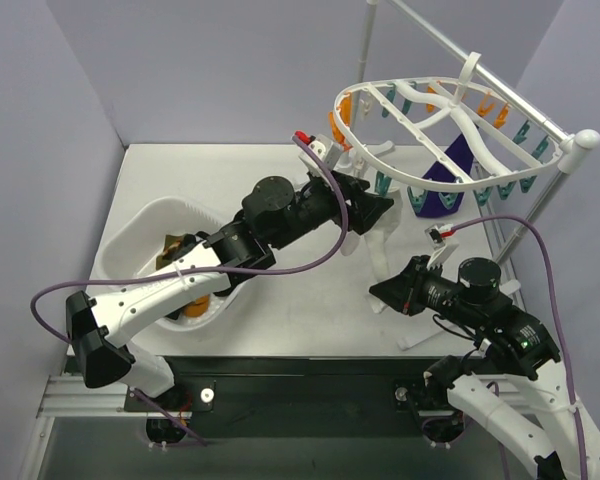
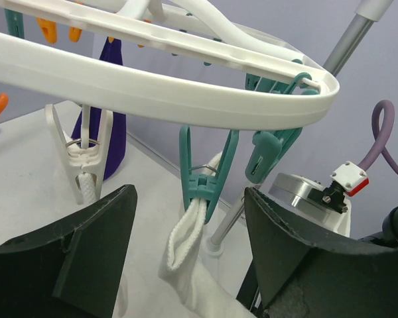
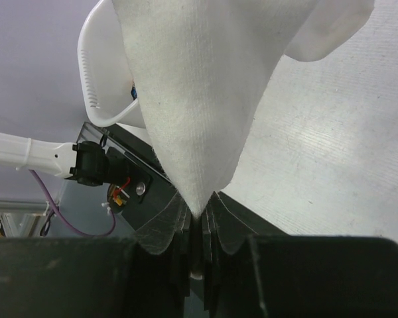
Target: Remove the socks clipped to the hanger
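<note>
The hanger [image 1: 450, 130] is a white oval frame hung at the upper right, its rim [image 2: 152, 86] just above my left gripper [image 2: 189, 258]. That gripper [image 1: 378, 212] is open, its fingers [image 2: 73, 258] standing either side of a white sock [image 2: 182, 245] held by a teal clip [image 2: 205, 175]. The same sock [image 1: 380, 255] runs down to my right gripper [image 1: 380, 292]. In the right wrist view the right gripper [image 3: 198, 218] is shut on the sock's lower end [image 3: 199, 99]. A white clip [image 2: 83, 156] holds another white sock [image 2: 87, 185]. A dark purple sock [image 1: 440, 185] hangs behind.
A white perforated tub [image 1: 130, 240] with socks inside sits at the left, under the left arm. The metal rack rail [image 1: 480, 70] carries the hanger, and its pole [image 2: 358, 33] stands at the right. A white foot of the rack's stand lies by the right arm.
</note>
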{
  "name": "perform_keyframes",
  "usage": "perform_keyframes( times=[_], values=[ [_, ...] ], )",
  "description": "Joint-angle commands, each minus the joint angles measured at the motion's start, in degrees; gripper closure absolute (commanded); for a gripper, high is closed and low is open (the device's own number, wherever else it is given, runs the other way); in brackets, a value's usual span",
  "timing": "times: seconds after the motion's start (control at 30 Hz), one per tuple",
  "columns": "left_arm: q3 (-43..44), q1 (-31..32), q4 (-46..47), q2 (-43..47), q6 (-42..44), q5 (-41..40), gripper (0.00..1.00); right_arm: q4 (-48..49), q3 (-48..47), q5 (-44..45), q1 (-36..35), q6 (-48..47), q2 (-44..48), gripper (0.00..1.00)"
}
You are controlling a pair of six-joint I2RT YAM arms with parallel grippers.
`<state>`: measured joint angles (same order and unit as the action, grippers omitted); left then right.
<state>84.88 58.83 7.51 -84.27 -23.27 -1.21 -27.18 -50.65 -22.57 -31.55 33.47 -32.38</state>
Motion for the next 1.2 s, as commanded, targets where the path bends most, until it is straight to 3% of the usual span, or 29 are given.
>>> perform_keyframes(
  times=[0.0, 0.23, 0.4, 0.6, 0.77, 1.13, 1.17],
  values=[
    [4.2, 0.1, 3.5, -0.4, 0.6, -0.5, 0.26, 1.4, -1.0, -0.8, -0.4, 0.1, 0.3, 1.00],
    [4.9, 0.1, 5.5, -1.7, 0.0, -1.3, 0.38, 0.7, -1.5, -0.7, -0.4, -0.2, 0.3, 1.00],
    [6.4, 0.1, 5.9, -3.2, -0.4, -1.9, 0.41, 0.3, -1.8, -0.6, -0.4, -0.3, 0.2, 1.00],
    [6.4, 0.1, 6.8, -3.4, -0.9, -1.7, 0.69, -0.7, -1.9, -0.5, -0.5, -0.6, 0.7, 1.00],
    [6.4, 0.2, 6.8, -3.2, -0.7, -1.5, 0.99, -3.0, -1.5, -0.5, -0.5, -1.3, 1.9, 1.00],
    [5.7, 0.1, 5.8, -3.0, -1.6, -0.7, 1.00, -8.0, -1.3, -2.2, -0.5, -4.4, 2.0, 1.00],
    [5.6, 0.2, 5.6, -2.8, -2.0, -0.4, 0.95, -8.0, -1.4, -2.0, -0.4, -4.3, 2.1, 1.00]
  ],
)
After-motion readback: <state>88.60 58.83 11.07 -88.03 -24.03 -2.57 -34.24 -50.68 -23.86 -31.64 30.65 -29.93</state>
